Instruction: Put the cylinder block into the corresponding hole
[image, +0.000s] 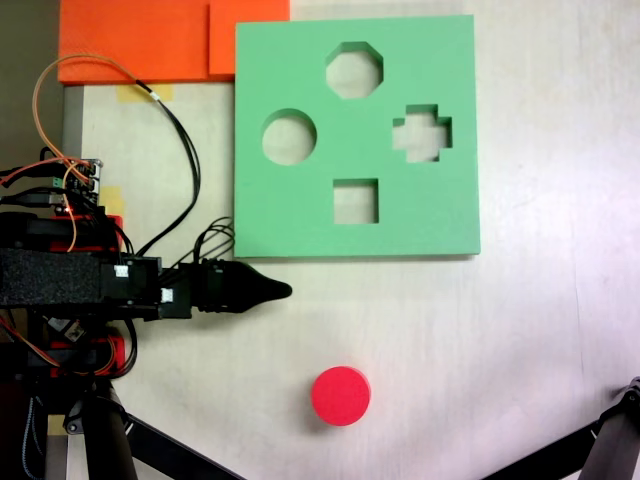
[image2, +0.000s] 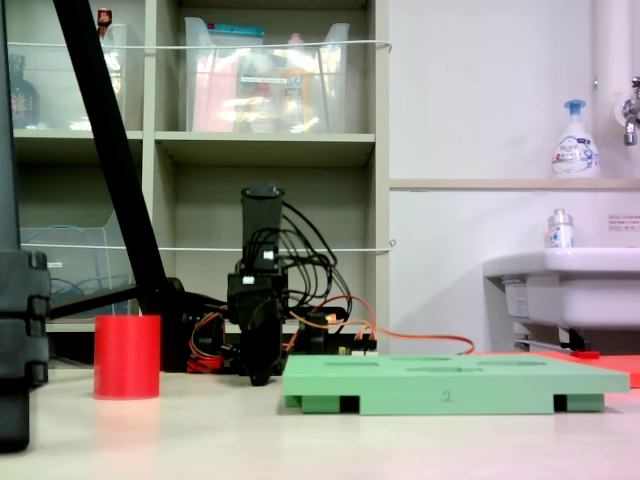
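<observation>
Standing apart: cylinder block (image: 340, 396), pincer (image: 281, 291).

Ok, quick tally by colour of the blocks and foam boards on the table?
Red: 1, the cylinder block
Green: 1, the foam board with four cut-outs, the circular hole among them
Orange: 2, foam pieces at the top edge
Total: 4

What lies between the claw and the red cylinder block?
Nothing: in a fixed view, bare pale tabletop separates the black claw from the short red cylinder block.
</observation>
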